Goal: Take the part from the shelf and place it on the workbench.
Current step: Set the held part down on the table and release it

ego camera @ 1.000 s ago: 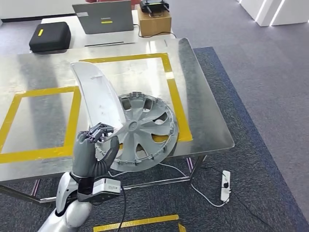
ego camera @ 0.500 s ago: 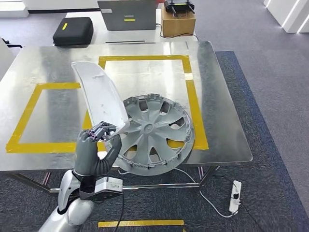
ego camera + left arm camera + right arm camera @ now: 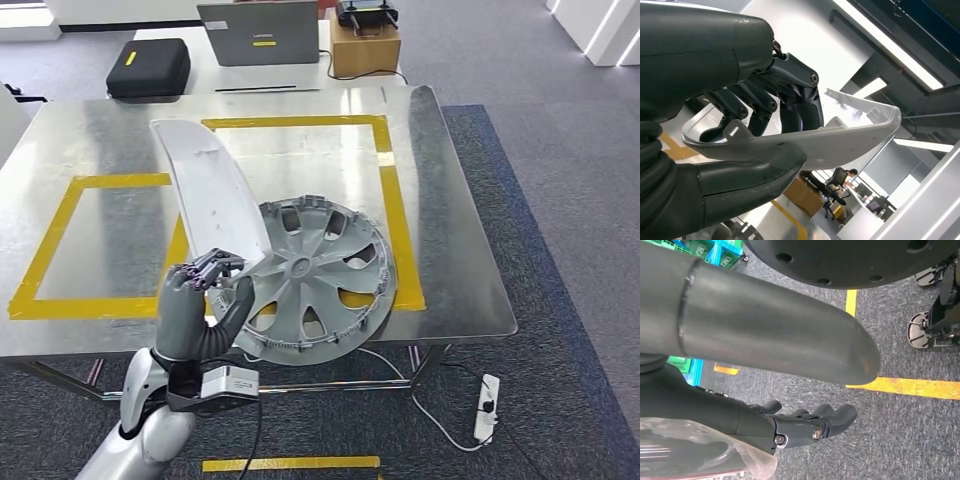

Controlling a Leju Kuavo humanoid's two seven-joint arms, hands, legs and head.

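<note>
A white curved panel part stands tilted up over the metal workbench. My left hand grips its lower end at the bench's near edge. In the left wrist view the thumb lies under the part and the fingers curl over its rim. A grey wheel cover lies flat on the bench just right of that hand, overlapping the yellow tape and the near edge. My right hand hangs over the carpet with its fingers loosely out and nothing in them.
Yellow tape marks two squares on the bench. Behind it a second table carries a laptop, a black case and a cardboard box. A power strip with its cable lies on the carpet at the right.
The whole picture has shifted, so the camera moved and more of the bench's left side shows. My left hand keeps the same hold on the white part.
</note>
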